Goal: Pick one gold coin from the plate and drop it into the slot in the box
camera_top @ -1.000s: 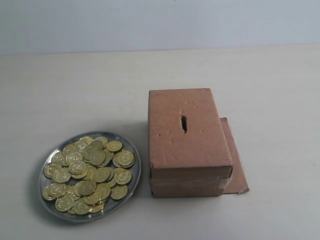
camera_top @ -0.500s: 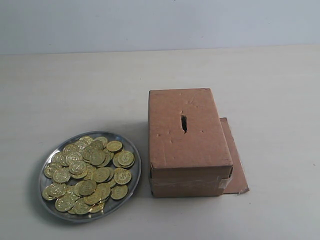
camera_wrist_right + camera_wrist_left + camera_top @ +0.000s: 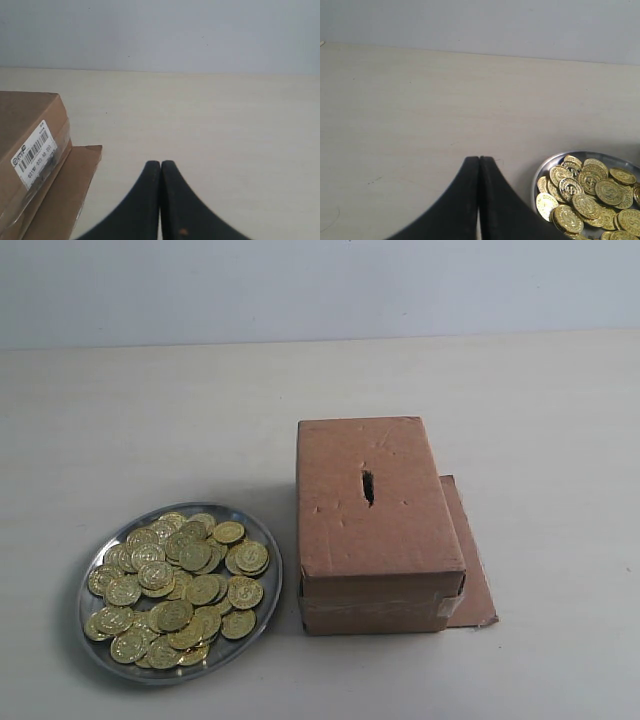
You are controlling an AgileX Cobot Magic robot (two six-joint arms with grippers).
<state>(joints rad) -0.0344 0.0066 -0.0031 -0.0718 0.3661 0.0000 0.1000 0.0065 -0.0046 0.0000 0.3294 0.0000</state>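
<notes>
nearest, front left on the pale matte desk [image 3: 150, 410]: plate [image 3: 274, 585], heaped with gold coins [image 3: 228, 532] overlapping in layers, all inside the thin rim. just beside it on the right, across a narrow strip of bare surface: box [image 3: 380, 530], long side running away from the camera, top dented, slot [image 3: 368, 486] dark and ragged in the middle of the top face. flap [image 3: 475, 570] lying flat along the box's right side at the base.

from the left wrist: left end effector [image 3: 479, 159] clenched, black halves pressed flat together on nothing, over bare desk with the plate's rim and coins close by (height above the surface not clear). from the right wrist: right end effector [image 3: 160, 162] likewise clenched and holding nothing, over bare desk near the flap and the box wall with its white barcode label [image 3: 31, 150].

farther back: wide open desk behind and to both sides of plate and box. last, a straight far edge meeting a pale blue-grey wall [image 3: 320, 285].
</notes>
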